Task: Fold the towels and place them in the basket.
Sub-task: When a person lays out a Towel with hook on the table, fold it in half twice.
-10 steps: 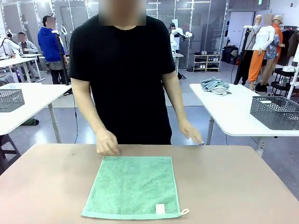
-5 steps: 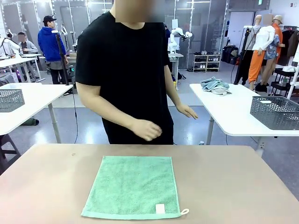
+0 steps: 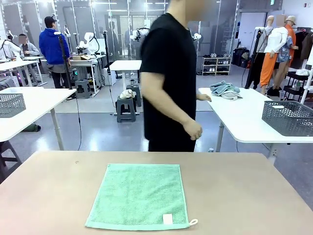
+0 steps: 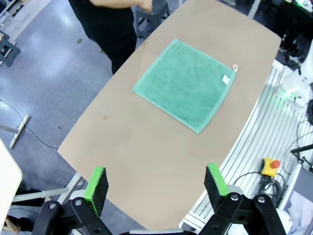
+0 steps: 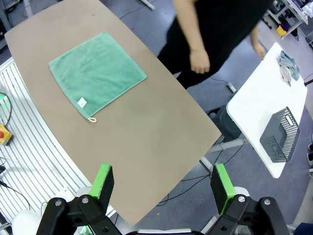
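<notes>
**Front view.** A mint green towel (image 3: 139, 196) lies spread flat and unfolded in the lower centre of the frame on the brown table (image 3: 244, 196). Its white label (image 3: 167, 219) and corner loop (image 3: 193, 222) sit at the lower right corner. At upper centre, behind the table's far edge, a person (image 3: 168, 78) in a black shirt stands turned toward frame right. One hand (image 3: 194, 129) hangs at the hip, apart from the towel. At right centre stands a white side table (image 3: 239, 117). A grey-blue towel (image 3: 225, 89) lies crumpled near its far end, and a dark grey basket (image 3: 288, 117) with mesh sides stands at the frame's right edge, well apart from that towel. Both towels lie outside the basket, and its inside cannot be made out. A paler grey basket (image 3: 11, 104) stands at the left edge of the frame, its inside also hidden.

**Left wrist view.** The left gripper (image 4: 156, 176) rises from the bottom edge, jaws released and spread wide with nothing between them, high above the table. The mint green towel (image 4: 185, 84) lies at upper centre.

**Right wrist view.** The right gripper (image 5: 162, 175) is likewise released and holds nothing. The mint green towel (image 5: 97, 74) lies at upper left, the dark grey basket (image 5: 279, 134) at right centre, and the grey-blue towel (image 5: 288, 62) at upper right
</notes>
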### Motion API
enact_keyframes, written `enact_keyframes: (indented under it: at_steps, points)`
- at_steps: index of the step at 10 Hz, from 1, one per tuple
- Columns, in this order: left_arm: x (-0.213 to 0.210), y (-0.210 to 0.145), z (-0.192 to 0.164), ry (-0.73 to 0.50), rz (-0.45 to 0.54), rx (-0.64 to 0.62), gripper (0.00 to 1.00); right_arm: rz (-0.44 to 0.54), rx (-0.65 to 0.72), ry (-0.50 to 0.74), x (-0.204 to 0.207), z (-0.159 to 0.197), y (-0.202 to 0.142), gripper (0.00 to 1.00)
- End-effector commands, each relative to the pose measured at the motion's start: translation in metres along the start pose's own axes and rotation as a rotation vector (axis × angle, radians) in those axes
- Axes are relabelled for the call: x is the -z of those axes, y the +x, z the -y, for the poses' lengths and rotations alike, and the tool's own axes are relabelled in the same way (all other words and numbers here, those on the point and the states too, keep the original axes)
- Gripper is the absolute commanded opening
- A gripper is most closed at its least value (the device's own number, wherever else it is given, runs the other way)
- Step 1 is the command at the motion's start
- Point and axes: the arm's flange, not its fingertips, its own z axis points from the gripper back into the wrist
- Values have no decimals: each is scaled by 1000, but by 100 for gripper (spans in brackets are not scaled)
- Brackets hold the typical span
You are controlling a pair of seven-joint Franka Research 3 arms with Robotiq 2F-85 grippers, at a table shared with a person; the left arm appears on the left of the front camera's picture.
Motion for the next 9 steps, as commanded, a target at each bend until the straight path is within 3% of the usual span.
enact_keyframes:
  at_steps: [1, 4, 6, 9]
  points:
    - [13, 23, 9, 8, -23, 58, 100, -18, -76, 38, 17, -10, 26, 100]
    - [72, 75, 39, -24, -127, 195, 100, -106, -244, 119, 70, -50, 79, 100]
    - [130, 90, 70, -92, -233, 289, 100, -194, -362, 213, 120, -89, 99, 100]
    - [222, 61, 117, -141, -364, 400, 100, -328, -479, 352, 204, -146, 84, 100]
